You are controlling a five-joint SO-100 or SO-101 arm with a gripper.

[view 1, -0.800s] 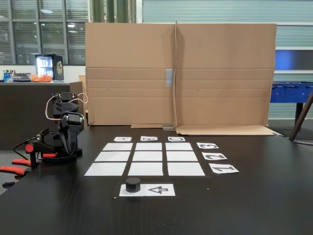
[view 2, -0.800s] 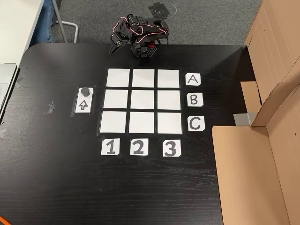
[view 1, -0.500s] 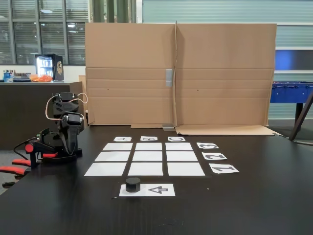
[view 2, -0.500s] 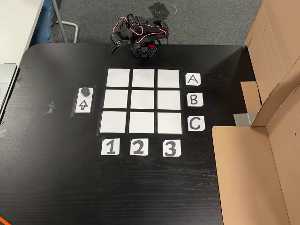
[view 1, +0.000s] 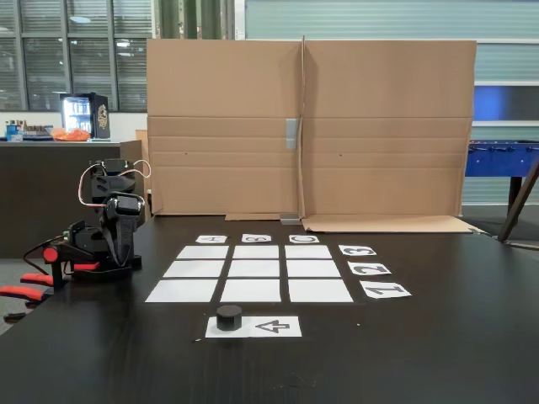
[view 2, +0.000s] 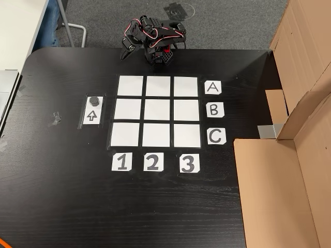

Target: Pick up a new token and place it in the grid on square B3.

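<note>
On arrow sheet (view 2: 92,110) — token (view 2: 93,101) unmoved, arm (view 2: 152,39) unchanged

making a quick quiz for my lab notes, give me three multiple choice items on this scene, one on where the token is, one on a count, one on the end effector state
1. Where does the token sit?
A. on the arrow sheet
B. on square B3
C. on the "1" card

2. How many white squares make the grid?
A. six
B. nine
C. twelve

3. What is the end effector doing?
A. gripping the token
B. pressing on square B3
C. holding nothing, folded back near the arm's base

Answers:
1. A, the black puck rests on the sheet's end above the printed arrow, left of the grid in the top-down fixed view.
2. B, three rows of three.
3. C, it sits at the table's far edge, apart from the token; its jaws are too small to judge.
</note>
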